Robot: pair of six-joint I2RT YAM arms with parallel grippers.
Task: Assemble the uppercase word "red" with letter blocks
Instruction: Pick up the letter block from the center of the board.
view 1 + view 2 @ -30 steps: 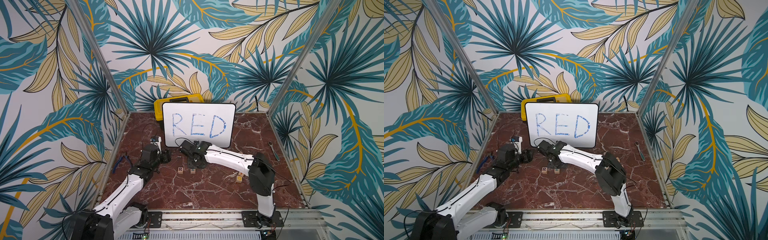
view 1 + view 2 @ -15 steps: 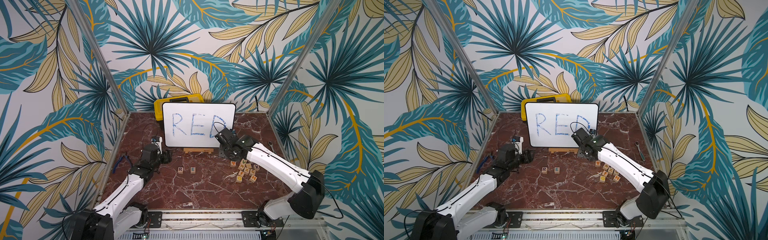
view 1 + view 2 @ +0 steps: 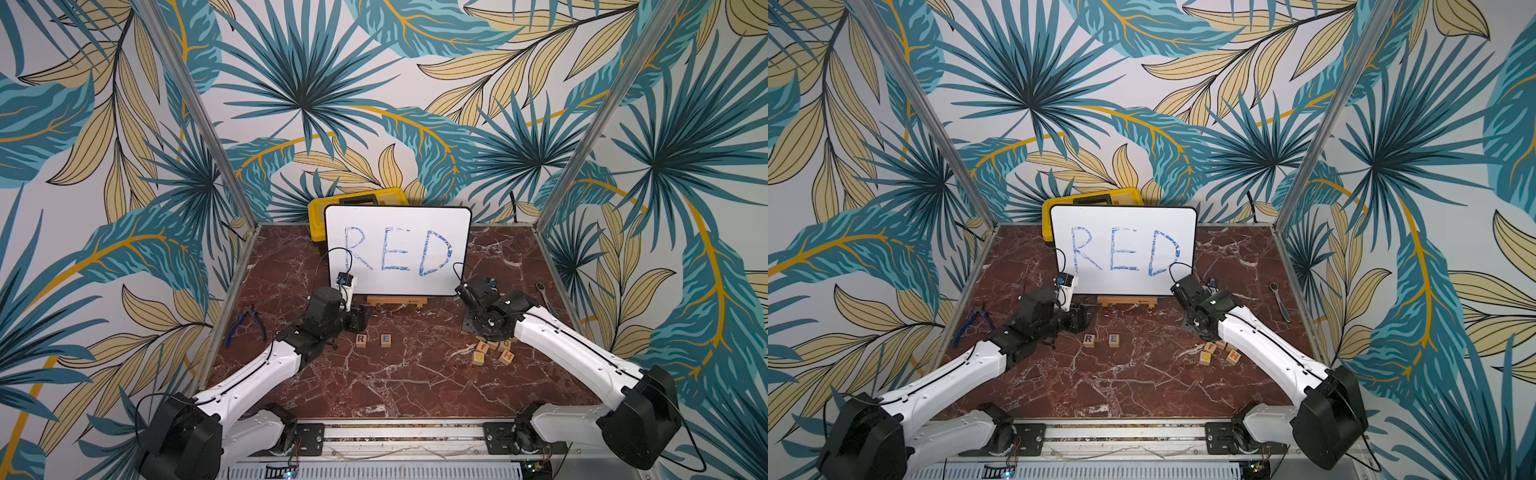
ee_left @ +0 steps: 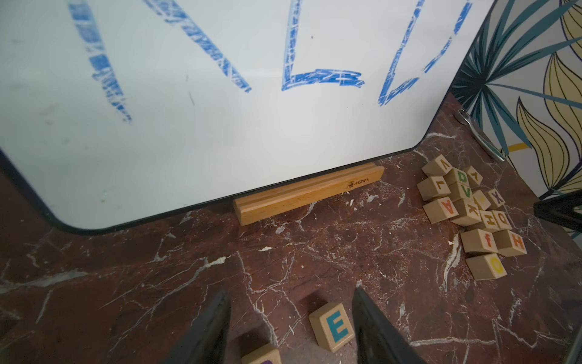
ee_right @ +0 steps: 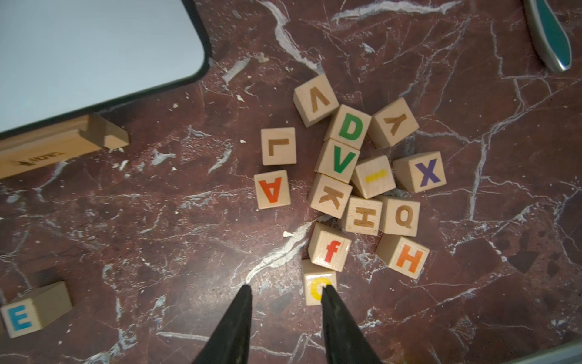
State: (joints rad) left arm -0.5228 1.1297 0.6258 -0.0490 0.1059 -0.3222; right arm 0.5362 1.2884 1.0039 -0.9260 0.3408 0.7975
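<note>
Side by side on the marble floor in both top views sit the R block point(image 3: 360, 339) and the E block point(image 3: 385, 340). My left gripper point(image 4: 290, 291) hovers just behind them, open and holding nothing; the E block point(image 4: 333, 326) lies below its fingers. The green D block point(image 5: 349, 127) lies in the pile of blocks at the right, pressed between a V and a Y. My right gripper point(image 5: 286, 288) hangs over the near edge of that pile, open and empty, one fingertip over the yellow O block point(image 5: 316, 285).
A white board point(image 3: 399, 249) with RED in blue stands on a wooden holder point(image 3: 397, 300), a yellow case point(image 3: 357, 201) behind it. Several other letter blocks point(image 3: 492, 351) cluster at right. Blue pliers point(image 3: 245, 322) lie left, a ratchet wrench point(image 3: 544, 295) right.
My right arm has swung from the middle beside the R and E blocks to the right, over the pile, and its jaws have narrowed. The left arm has moved a little to the right, toward the R and E blocks.
</note>
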